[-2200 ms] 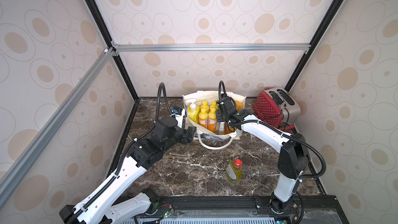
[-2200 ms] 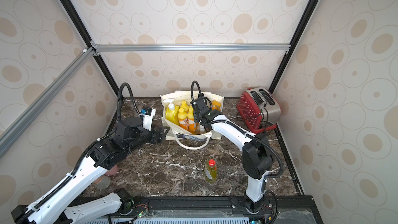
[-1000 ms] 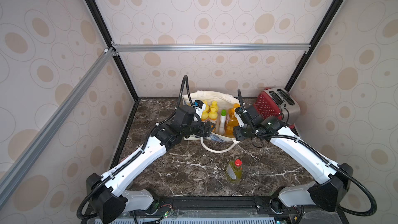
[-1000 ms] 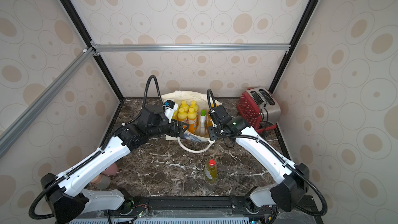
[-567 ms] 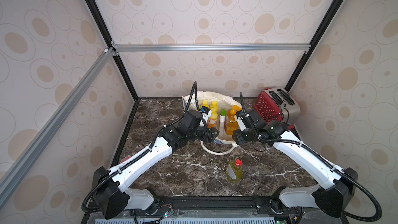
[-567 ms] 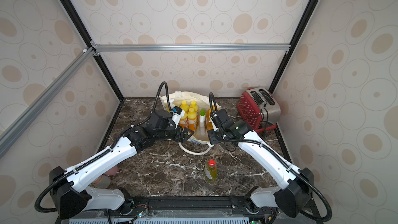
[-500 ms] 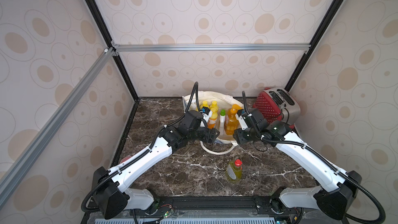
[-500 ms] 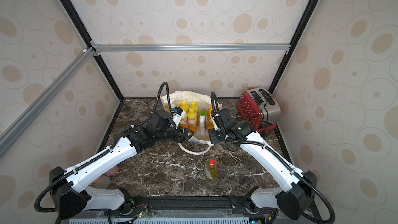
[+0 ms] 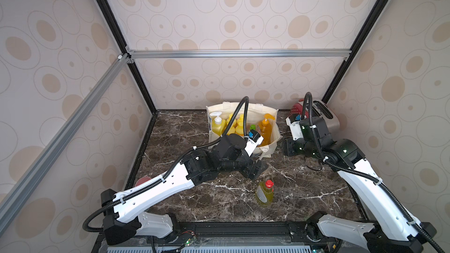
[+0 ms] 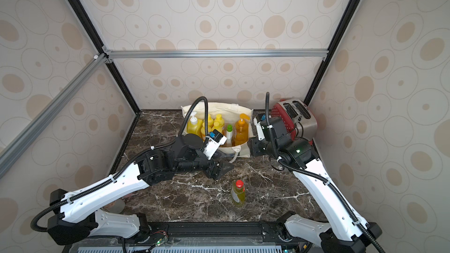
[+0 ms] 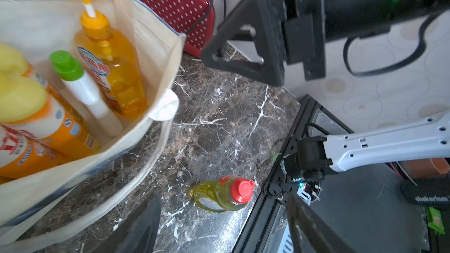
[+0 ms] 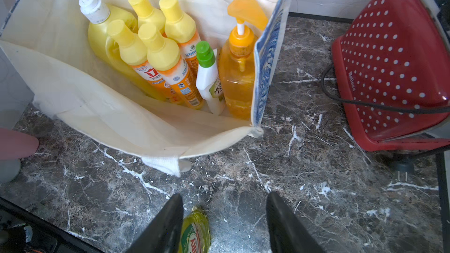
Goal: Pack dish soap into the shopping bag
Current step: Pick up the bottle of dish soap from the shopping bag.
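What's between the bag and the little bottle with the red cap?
In a top view, the open left gripper hangs between shopping bag and red-capped bottle, above the table.

My dark marble tabletop (image 9: 219, 198), cream tote bag (image 12: 109, 108) standing at the back, red polka-dot toaster (image 10: 297, 118) beside it, yellow-green red-capped bottle (image 9: 264, 193) alone up front.
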### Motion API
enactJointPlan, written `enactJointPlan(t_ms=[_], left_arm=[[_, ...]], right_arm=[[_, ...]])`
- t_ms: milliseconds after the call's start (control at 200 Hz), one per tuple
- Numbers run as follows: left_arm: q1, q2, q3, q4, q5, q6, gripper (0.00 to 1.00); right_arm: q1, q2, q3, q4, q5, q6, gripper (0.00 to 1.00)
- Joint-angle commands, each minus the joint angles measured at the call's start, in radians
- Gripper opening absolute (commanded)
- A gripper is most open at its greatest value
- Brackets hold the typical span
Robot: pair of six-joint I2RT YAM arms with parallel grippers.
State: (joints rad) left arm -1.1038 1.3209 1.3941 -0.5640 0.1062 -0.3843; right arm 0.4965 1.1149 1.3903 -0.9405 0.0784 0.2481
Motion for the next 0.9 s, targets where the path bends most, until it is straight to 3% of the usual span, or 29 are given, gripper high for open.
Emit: enactJointPlan(t_ms=[0,416,556,626,761,891], left_arm=[[-0.068,0.047,0.007,-0.039,-0.092,0.056,0.79],[-0.132,0.088,-0.067,0.032,-0.112,0.181,0.76],[-0.13,-0.073,-0.124,0.082,-0.337,0.169,0.72],[-0.097,-0.147,-0.121,0.076,-0.447,0.161,0.7],[0.028,-0.207,-0.104,0.037,-0.486,0.103,0.7],[0.061,-0.156,-0.069,0.037,-0.504,0.139,0.73]], right_arm=[[-0.029,-0.037,-0.026,-0.038,-0.014,-0.02,0.57],[-0.04,-0.044,-0.049,-0.051,-0.015,-0.056,0.57],[-0.041,-0.022,-0.015,-0.025,-0.099,-0.059,0.57],[-0.038,0.032,0.034,-0.029,-0.168,-0.072,0.54],[0.008,0.153,0.158,-0.02,-0.148,-0.093,0.52],[0.027,0.278,0.278,0.004,-0.14,-0.111,0.51]])
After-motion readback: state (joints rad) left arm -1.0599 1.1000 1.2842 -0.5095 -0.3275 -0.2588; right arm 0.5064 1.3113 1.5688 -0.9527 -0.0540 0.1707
